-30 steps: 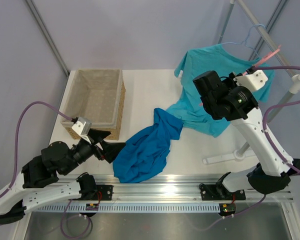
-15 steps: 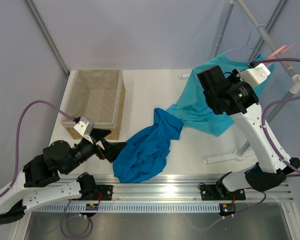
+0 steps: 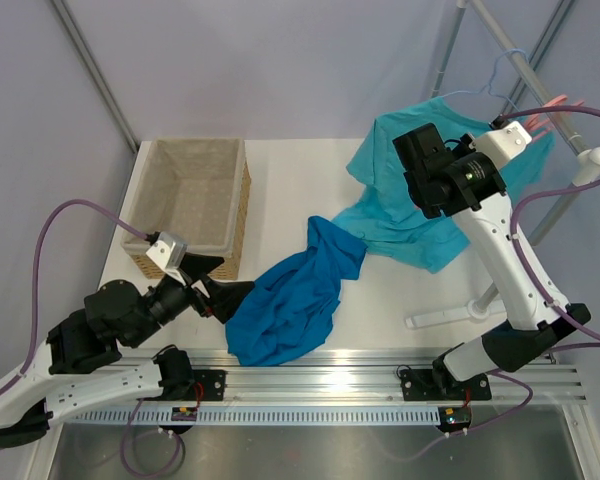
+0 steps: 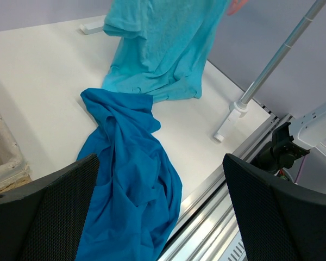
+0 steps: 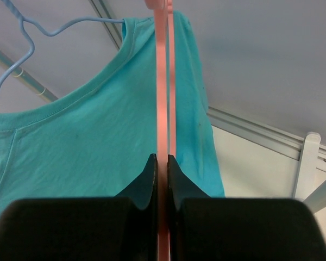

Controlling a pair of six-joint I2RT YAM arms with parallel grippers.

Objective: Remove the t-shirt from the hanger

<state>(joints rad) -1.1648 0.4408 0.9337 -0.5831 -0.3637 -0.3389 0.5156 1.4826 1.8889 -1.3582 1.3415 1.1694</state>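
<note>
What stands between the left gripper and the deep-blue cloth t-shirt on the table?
Nothing visible. The left gripper is open, with the deep-blue cloth t-shirt directly ahead of it; the teal t-shirt lies beyond its far end.

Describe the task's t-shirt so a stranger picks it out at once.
Find the wicker basket on the left side of the table. Just right of it, the crumpled deep-blue t-shirt lies flat. The task's t-shirt is its neighbour, the teal one, which is paler and hangs from above.
</note>
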